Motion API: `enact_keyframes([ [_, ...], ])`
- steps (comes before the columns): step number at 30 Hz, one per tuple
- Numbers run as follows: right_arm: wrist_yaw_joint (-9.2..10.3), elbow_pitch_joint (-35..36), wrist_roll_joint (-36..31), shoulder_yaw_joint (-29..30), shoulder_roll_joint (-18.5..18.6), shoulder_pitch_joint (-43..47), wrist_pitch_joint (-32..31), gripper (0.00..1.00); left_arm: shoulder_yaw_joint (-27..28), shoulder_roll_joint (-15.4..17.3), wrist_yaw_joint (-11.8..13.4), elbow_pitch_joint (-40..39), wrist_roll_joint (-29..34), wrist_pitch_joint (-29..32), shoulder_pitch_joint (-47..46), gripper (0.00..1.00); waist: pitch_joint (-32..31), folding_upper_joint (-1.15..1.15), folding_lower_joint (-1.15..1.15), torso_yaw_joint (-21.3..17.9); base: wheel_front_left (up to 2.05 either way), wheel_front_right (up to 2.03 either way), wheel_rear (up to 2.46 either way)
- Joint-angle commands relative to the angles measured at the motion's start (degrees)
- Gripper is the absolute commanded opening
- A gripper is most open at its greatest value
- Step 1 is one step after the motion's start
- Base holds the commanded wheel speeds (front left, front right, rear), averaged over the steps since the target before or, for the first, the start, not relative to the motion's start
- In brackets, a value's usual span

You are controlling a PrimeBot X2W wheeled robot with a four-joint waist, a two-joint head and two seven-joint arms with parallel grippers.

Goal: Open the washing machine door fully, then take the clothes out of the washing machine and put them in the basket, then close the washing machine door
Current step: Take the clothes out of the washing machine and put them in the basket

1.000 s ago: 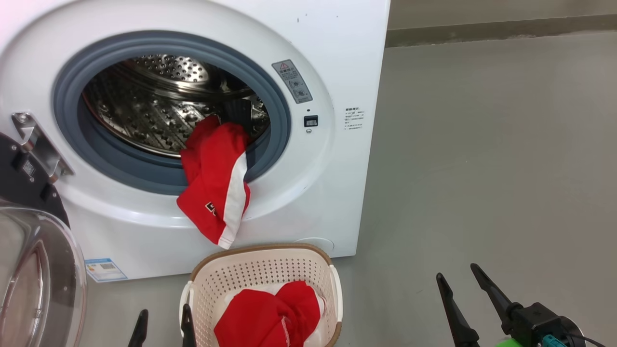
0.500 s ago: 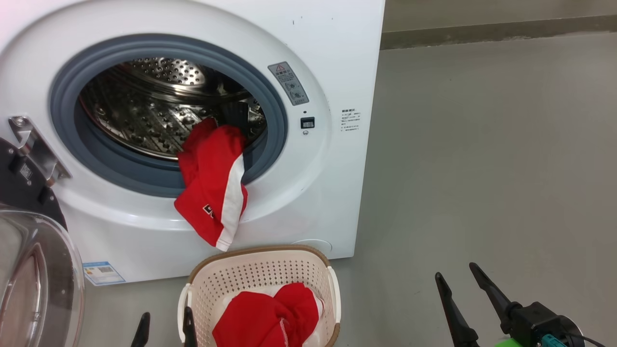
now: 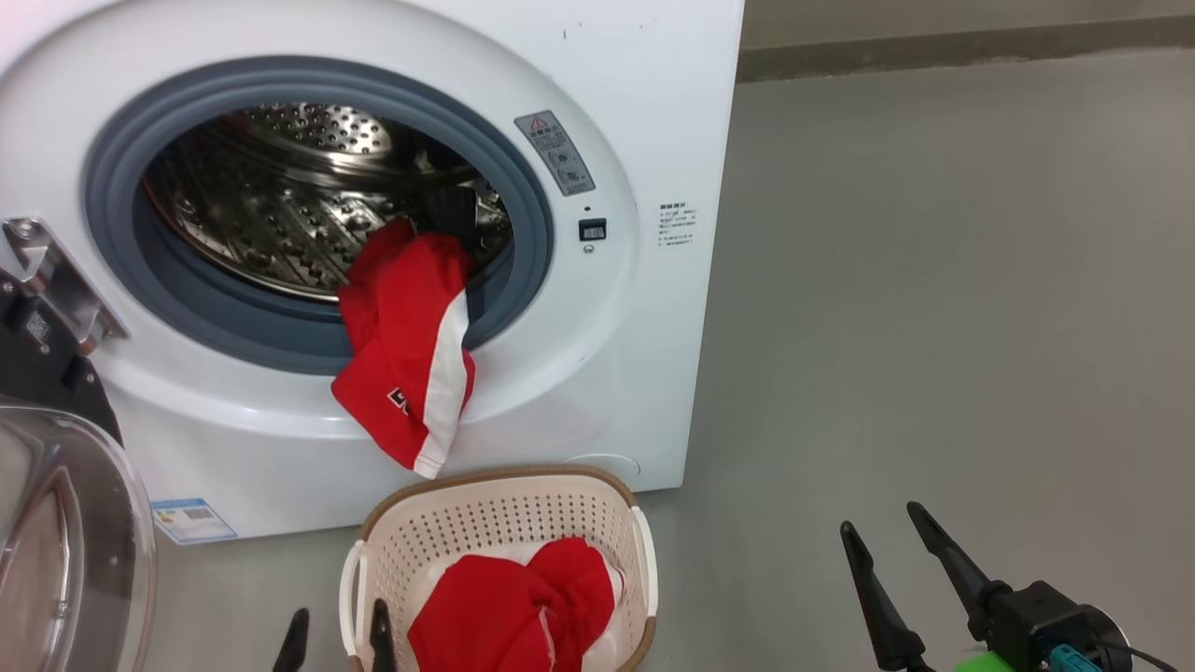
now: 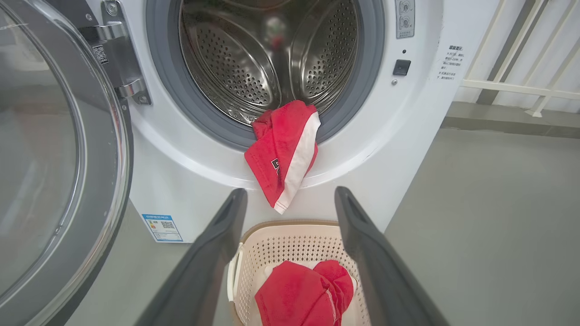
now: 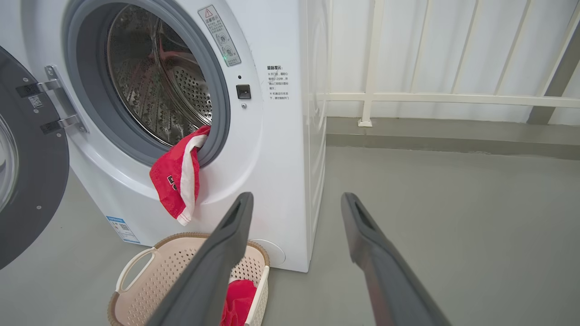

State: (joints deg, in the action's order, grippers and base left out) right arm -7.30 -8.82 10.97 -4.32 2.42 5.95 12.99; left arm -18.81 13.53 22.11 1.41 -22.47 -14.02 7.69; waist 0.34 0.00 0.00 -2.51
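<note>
The white washing machine (image 3: 644, 112) stands with its door (image 3: 65, 551) swung open at the left. A red garment with a white stripe (image 3: 406, 350) hangs out of the drum over the grey gasket, also in the left wrist view (image 4: 283, 154) and the right wrist view (image 5: 179, 179). Below it the cream basket (image 3: 504, 513) holds another red garment (image 3: 509, 607). My left gripper (image 3: 338, 630) is open just left of the basket's near rim, nothing between its fingers. My right gripper (image 3: 882, 541) is open over the bare floor to the right.
Grey floor (image 3: 934, 280) stretches right of the machine. A white railing (image 5: 430, 97) and a low kerb run behind it. The open door's glass porthole (image 4: 41, 149) bulges at the left, close to my left arm.
The head view has shifted slightly, so the machine and basket sit a little further left. My left gripper's fingertips sit a bit lower in the view. The garments have not moved.
</note>
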Motion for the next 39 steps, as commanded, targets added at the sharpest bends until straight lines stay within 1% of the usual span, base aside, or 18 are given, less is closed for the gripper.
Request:
enact_keyframes([
  [1,-0.19,1.78,0.49,-1.29,0.46,-1.37,-0.06,1.0,1.57,-0.02,-0.46,-0.38,-0.57,0.04,-3.75,1.0,1.04,0.0,0.0,-0.08,0.0,0.0,0.0],
  [8,-0.19,2.96,0.45,-1.62,0.46,-3.62,-0.09,1.0,0.14,-1.93,-4.9,8.49,-3.15,2.01,-12.6,1.0,6.29,0.0,0.0,-1.04,0.0,0.0,0.0],
  [9,-0.19,3.3,0.53,-1.59,0.46,-4.38,0.0,1.0,0.02,-2.56,-6.31,11.57,-4.18,2.85,-15.69,1.0,8.19,0.0,0.0,-1.49,0.0,0.0,0.0],
  [11,-0.19,3.55,0.63,-1.49,0.46,-5.33,0.15,1.0,-0.31,-3.13,-7.75,14.89,-5.01,4.08,-19.12,1.0,10.39,0.0,0.0,-1.88,0.0,0.0,0.0],
  [13,-0.19,3.72,0.81,-1.62,0.46,-6.4,0.33,1.0,-0.34,-3.64,-9.0,18.5,-5.94,5.43,-22.65,1.0,12.64,0.0,0.0,-2.39,0.0,0.0,0.0],
  [18,-0.19,3.35,1.8,-2.39,0.46,-9.16,0.98,1.0,0.7,-3.99,-11.99,26.77,-7.92,6.54,-31.41,1.0,17.86,0.0,0.0,-4.04,0.0,0.0,0.0],
  [19,-0.19,3.35,1.8,-2.39,0.46,-9.16,0.98,1.0,0.7,-3.99,-11.99,26.77,-7.92,6.54,-31.41,1.0,17.86,0.0,0.0,-4.04,0.0,0.0,0.0],
  [20,-0.19,2.87,2.31,-2.77,0.46,-10.29,1.26,1.0,1.41,-3.61,-12.65,29.33,-8.16,5.86,-34.79,1.0,19.6,0.0,0.0,-4.72,0.0,0.0,0.0],
  [21,-0.19,2.87,2.31,-2.77,0.46,-10.29,1.26,1.0,1.41,-3.61,-12.65,29.33,-8.16,5.86,-34.79,1.0,19.6,0.0,0.0,-4.72,0.0,0.0,0.0],
  [25,-0.19,1.78,3.29,-3.36,0.46,-12.41,1.71,1.0,3.25,-2.76,-13.28,33.13,-8.44,2.99,-40.69,1.0,22.24,0.0,0.0,-5.99,0.0,0.0,0.0],
  [29,-0.19,0.92,4.07,-3.95,0.46,-14.25,1.93,1.0,4.76,-1.79,-14.04,36.11,-8.77,1.39,-45.67,1.0,24.14,0.0,0.0,-7.11,0.0,0.0,0.0],
  [35,-0.19,1.4,5.52,-4.49,0.46,-16.35,1.99,1.0,7.03,0.14,-14.62,39.06,-8.97,0.0,-52.67,1.0,26.64,0.0,0.0,-8.99,0.0,0.0,0.0],
  [39,-0.19,1.52,6.56,-5.28,0.46,-17.14,1.99,1.0,8.32,1.79,-14.4,40.57,-8.61,-0.47,-56.57,1.0,28.05,0.0,0.0,-10.3,0.0,0.0,0.0],
])
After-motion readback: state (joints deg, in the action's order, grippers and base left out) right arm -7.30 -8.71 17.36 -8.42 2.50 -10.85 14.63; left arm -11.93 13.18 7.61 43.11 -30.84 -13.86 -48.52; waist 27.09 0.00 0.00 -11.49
